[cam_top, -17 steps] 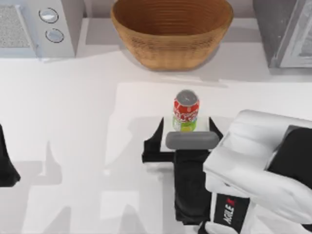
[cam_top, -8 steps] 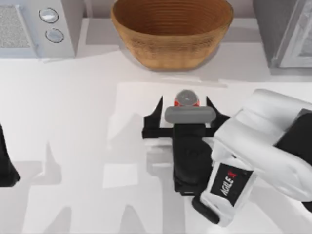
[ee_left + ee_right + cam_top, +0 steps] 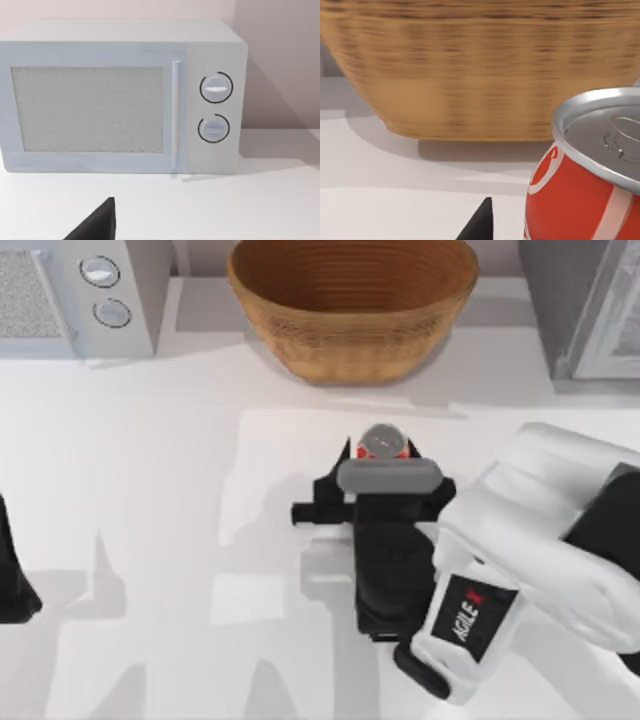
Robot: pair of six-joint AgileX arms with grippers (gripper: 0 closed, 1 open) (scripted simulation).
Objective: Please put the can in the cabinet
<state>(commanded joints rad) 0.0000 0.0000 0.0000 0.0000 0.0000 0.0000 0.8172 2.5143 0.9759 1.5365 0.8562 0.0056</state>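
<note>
Left arm [image 3: 12,575] parked at table's left edge, dark tip only in view; finger state not determinable. Microwave [image 3: 75,295] at rear left, two round dials [image 3: 215,88] one above the other beside a vertical handle; no legible markings on it.

Can [image 3: 383,443] upright on white table [image 3: 150,460], centre of top view, just in front of wicker basket [image 3: 352,305] and apart from it. Silver lid with raised rim seen from above; red sidewall showing at both edges under the lid. Right wrist view: can [image 3: 590,175] close up, red body with white curved lettering and a white stripe, silver lid with pull-tab relief; lettering too partial to read. Basket [image 3: 480,70] behind it, shadow between the two on the table.

Right gripper [image 3: 384,462] at the can, reaching from the near side. Dark fingers [image 3: 345,465] drawn in narrow, one on each side of the can, not yet pressed against its sides; grey camera bar across the gripper covering the can's lower body from above. Can's base on or off the table: cannot tell. One dark fingertip [image 3: 477,222] visible in the right wrist view beside the can.

White forearm casing [image 3: 530,560] extending to the lower right; black label on it reading "AGILE" in white with a red mark [image 3: 468,608].

Grey cabinet [image 3: 590,305] at rear right, well apart from the can.
</note>
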